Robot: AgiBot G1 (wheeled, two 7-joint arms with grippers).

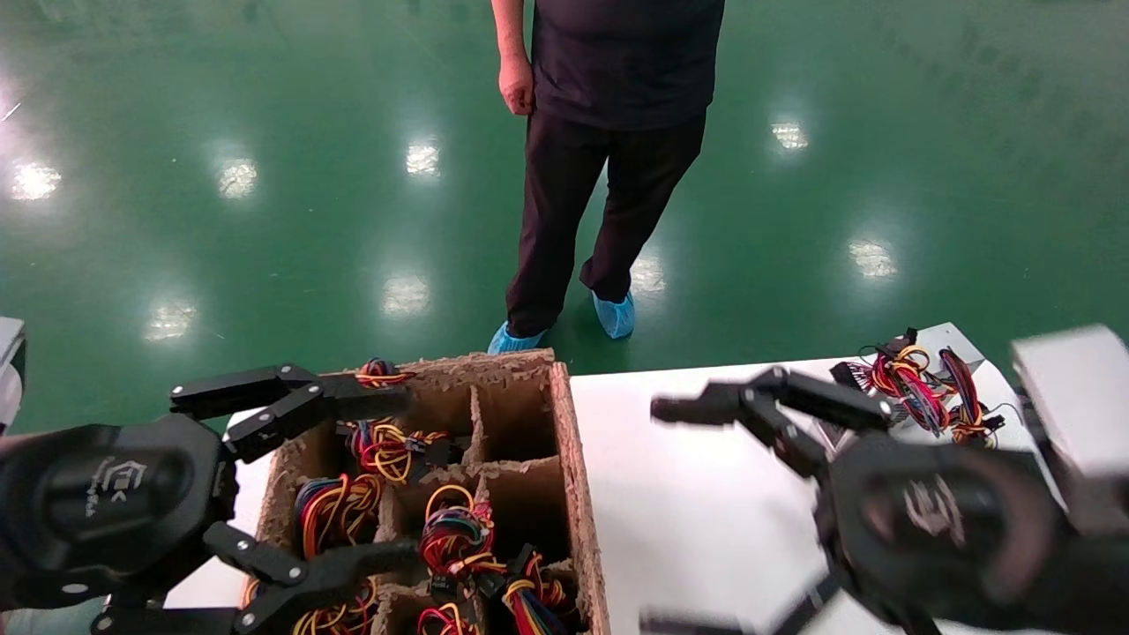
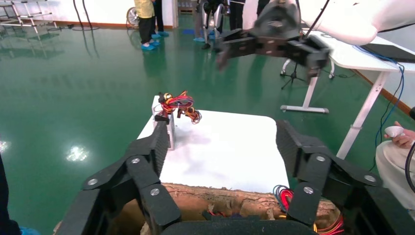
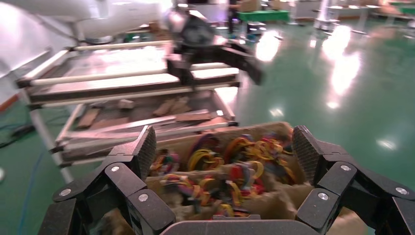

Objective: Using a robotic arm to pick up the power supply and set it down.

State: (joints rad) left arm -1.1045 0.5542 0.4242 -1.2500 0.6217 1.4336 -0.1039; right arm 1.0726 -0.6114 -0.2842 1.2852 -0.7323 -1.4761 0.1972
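The left gripper (image 1: 353, 481) hovers with jaws spread, empty, above the brown fibre tray (image 1: 578, 459). Its cells hold power supplies, only their wire bundles (image 1: 454, 534) showing. Risk: a finger may snag loose wires during descent. The right gripper (image 1: 657, 516), also spread and empty, hangs over the white table (image 1: 688, 494). One power supply (image 1: 917, 384) lies at the far right corner.

Tray (image 1: 578, 459) left, power supply (image 1: 917, 379) right
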